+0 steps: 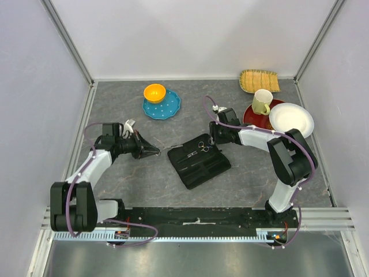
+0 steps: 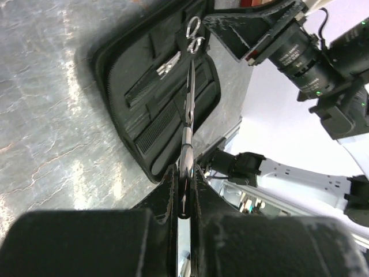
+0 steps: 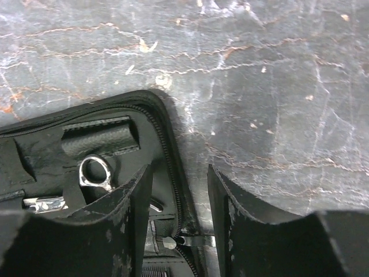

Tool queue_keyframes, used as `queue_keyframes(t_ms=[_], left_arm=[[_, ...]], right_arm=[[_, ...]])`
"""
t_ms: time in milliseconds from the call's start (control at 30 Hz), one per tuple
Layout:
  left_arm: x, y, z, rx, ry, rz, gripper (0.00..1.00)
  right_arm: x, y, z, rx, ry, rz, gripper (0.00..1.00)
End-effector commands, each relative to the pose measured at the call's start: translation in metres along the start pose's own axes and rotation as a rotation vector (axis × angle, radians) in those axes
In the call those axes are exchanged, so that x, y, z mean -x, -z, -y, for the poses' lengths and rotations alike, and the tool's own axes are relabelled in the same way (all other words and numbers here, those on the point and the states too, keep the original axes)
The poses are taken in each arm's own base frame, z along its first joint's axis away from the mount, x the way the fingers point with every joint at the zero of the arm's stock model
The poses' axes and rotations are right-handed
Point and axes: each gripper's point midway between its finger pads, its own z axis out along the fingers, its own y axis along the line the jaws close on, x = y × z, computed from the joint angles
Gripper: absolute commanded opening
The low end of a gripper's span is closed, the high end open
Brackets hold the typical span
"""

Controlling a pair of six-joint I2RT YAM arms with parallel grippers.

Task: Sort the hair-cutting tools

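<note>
Scissors [image 2: 187,109], slim and silver, are pinched at the handle end by the left gripper [image 2: 183,176], whose fingers are pressed together on the metal. They reach straight ahead of that gripper, with the blade tips toward the open black case [image 2: 124,75]. Left of the held blades, a second silver tool [image 2: 167,62] sits in a case pocket, and a black comb [image 2: 155,131] lies nearer the gripper. The right gripper [image 3: 179,173] is spread, with the case's zipped rim between its fingers: one finger is over the lining beside a scissor ring [image 3: 95,172], the other over the grey surface [image 3: 277,86]
</note>
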Motion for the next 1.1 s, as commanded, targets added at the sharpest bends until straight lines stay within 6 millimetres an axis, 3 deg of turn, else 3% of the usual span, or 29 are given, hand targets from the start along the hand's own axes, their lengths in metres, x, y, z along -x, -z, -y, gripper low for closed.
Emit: queue_keyframes(t_ms=[0,100,233,533,1067], left_arm=[[-0.002,0.001,-0.006,-0.018,0.009,0.093,0.02],[-0.01,-0.001,-0.013,-0.04,0.051,0.117,0.02],[-0.011,-0.008,-0.02,-0.05,0.056,0.113,0.02],[-0.007,-0.021,-0.03,-0.074,0.052,0.146,0.02],[-0.018,-0.036,-0.046,-0.066,0.119,0.115,0.02]], right_arm=[[-0.011,0.008,0.016,-0.104,-0.059,-0.03,0.5],[-0.02,0.007,0.009,-0.066,-0.101,-0.056,0.44],[-0.033,0.002,0.009,-0.07,-0.17,-0.091,0.28],[-0.05,-0.002,0.003,-0.033,-0.219,-0.128,0.25],[-0.051,-0.003,-0.001,-0.015,-0.213,-0.147,0.24]])
